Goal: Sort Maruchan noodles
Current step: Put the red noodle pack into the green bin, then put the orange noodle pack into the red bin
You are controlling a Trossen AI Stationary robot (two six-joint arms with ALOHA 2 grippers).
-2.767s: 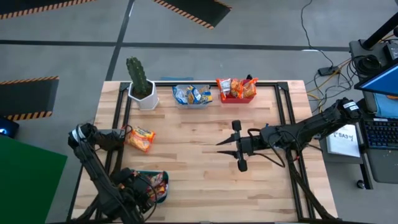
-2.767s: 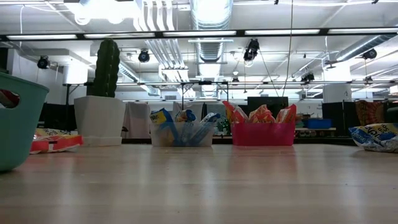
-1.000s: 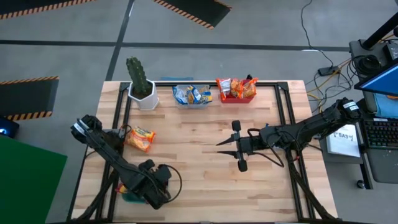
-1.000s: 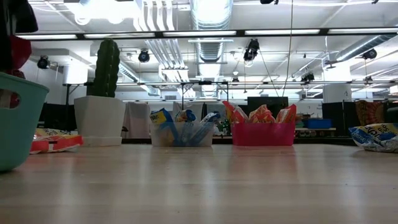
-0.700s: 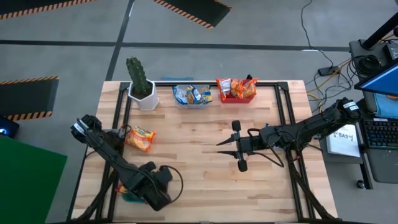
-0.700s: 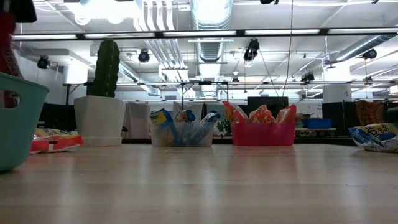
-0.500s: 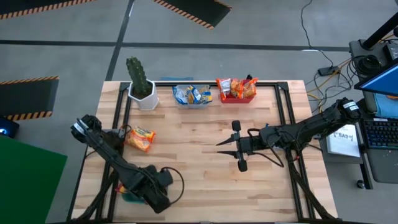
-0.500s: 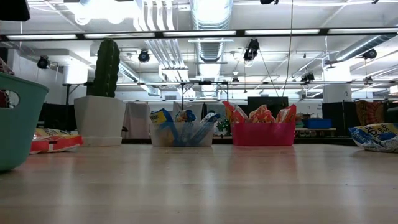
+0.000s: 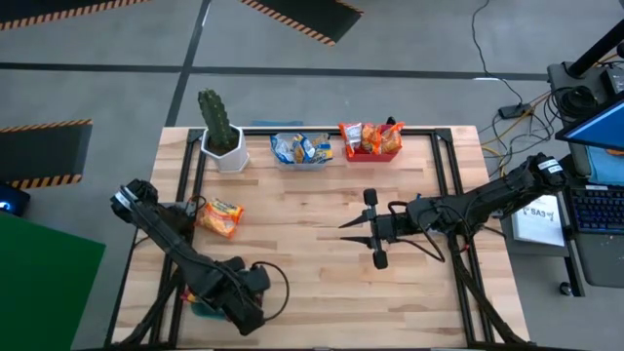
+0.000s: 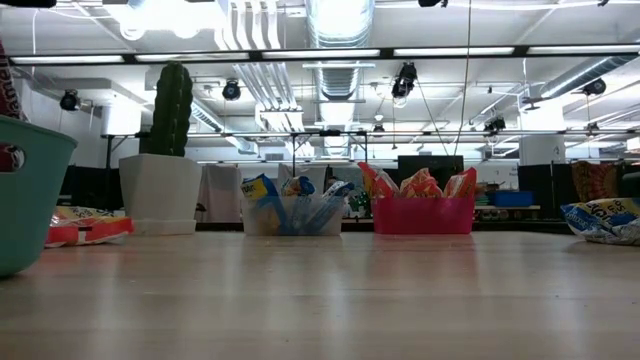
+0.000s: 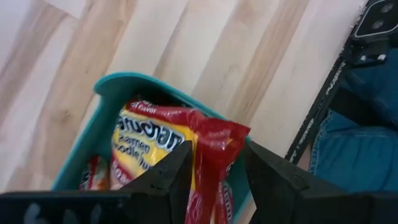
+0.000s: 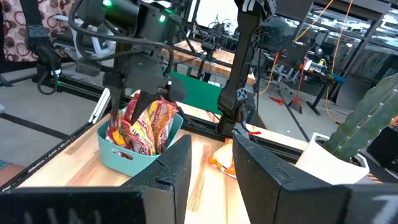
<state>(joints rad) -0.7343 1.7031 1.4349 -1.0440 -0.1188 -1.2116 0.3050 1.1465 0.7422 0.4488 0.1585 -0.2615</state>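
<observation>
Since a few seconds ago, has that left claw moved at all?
Yes. The left gripper shifted a little sideways near the table's near edge, over the teal bin.

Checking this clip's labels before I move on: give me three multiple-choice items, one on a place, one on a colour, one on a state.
1. The left pincer is over:
A. the cactus pot
B. the teal bin
C. the clear bin

2. The back bin with orange-yellow packets is:
A. red
B. teal
C. clear

3. The right pincer:
A. holds a blue packet
B. rests inside a bin
C. carries nothing, above mid-table

Answers:
1 B: the left pincer looks down into the teal bin.
2 A: the red bin holds them.
3 C: nothing sits at the right pincer.
</observation>
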